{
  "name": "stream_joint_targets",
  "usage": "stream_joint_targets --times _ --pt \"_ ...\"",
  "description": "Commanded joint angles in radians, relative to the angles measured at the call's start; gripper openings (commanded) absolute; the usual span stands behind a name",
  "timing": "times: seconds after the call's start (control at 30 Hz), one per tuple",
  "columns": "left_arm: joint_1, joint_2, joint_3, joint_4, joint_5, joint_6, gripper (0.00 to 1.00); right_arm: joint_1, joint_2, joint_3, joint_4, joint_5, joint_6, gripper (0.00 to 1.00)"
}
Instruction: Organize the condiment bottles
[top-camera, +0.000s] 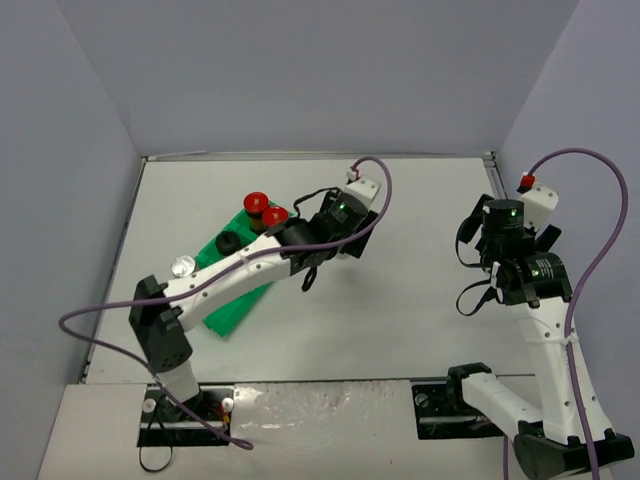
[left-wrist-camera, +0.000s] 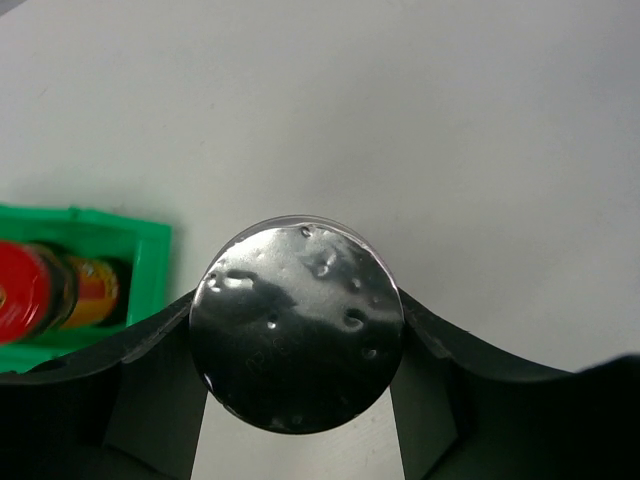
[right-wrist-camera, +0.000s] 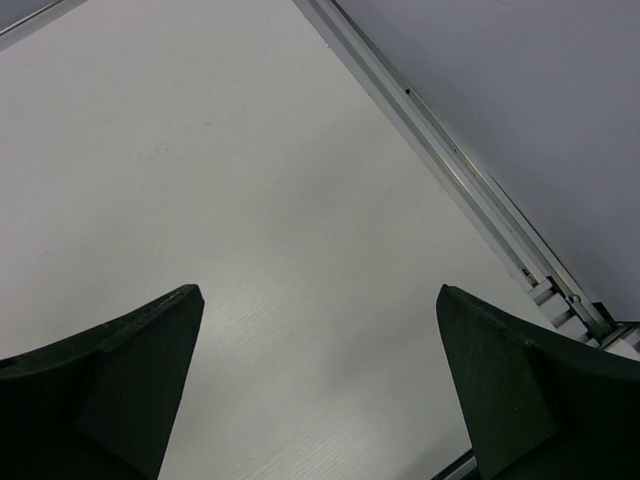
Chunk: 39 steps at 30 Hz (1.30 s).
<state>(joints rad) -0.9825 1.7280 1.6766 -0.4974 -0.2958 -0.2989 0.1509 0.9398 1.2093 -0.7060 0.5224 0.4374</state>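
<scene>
Round, dimpled, possibly foil-topped silver-capped jar (left-wrist-camera: 297, 327)

A long green plastic tray (top-camera: 228, 318) lies slanted on the left part of the white table (top-camera: 400, 300). At its far end stand two small round jars with red caps (top-camera: 257, 201) (top-camera: 274, 215), side by side. A black-capped jar (top-camera: 229, 243) sits nearer in the tray. A jar with a shiny silver cap (top-camera: 182, 266) shows at the tray's left edge. The white left arm (top-camera: 240, 270) reaches across the tray. The right arm (top-camera: 545, 330) stands well apart on the right.
</scene>
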Motion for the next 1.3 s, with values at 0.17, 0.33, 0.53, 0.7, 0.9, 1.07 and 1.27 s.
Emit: stream_joint_targets --times 0.17,0.33,0.53,0.7,0.9,1.07,1.27 --pt "-0.007 -0.372 -0.268 -0.175 -0.320 -0.317 0.00 -0.002 0.033 -0.018 0.093 -0.036 -0.011 1.00" --pt "-0.007 -0.482 -0.372 -0.274 -0.387 -0.412 0.00 0.000 0.041 -0.028 0.099 -0.040 -0.019 1.00" --pt "-0.005 -0.591 -0.440 -0.363 -0.449 -0.498 0.00 0.003 0.042 -0.029 0.105 -0.044 -0.024 1.00" --pt "0.001 -0.629 -0.479 -0.428 -0.498 -0.573 0.00 0.003 0.039 -0.032 0.103 -0.039 -0.029 1.00" --pt "0.054 -0.660 -0.531 -0.483 -0.508 -0.648 0.00 0.003 0.036 -0.037 0.103 -0.044 -0.026 1.00" --pt "0.125 -0.706 -0.608 -0.457 -0.476 -0.651 0.00 0.004 0.037 -0.039 0.105 -0.045 -0.028 1.00" --pt "0.239 -0.745 -0.689 -0.395 -0.406 -0.599 0.00 0.004 0.039 -0.040 0.105 -0.044 -0.029 1.00"
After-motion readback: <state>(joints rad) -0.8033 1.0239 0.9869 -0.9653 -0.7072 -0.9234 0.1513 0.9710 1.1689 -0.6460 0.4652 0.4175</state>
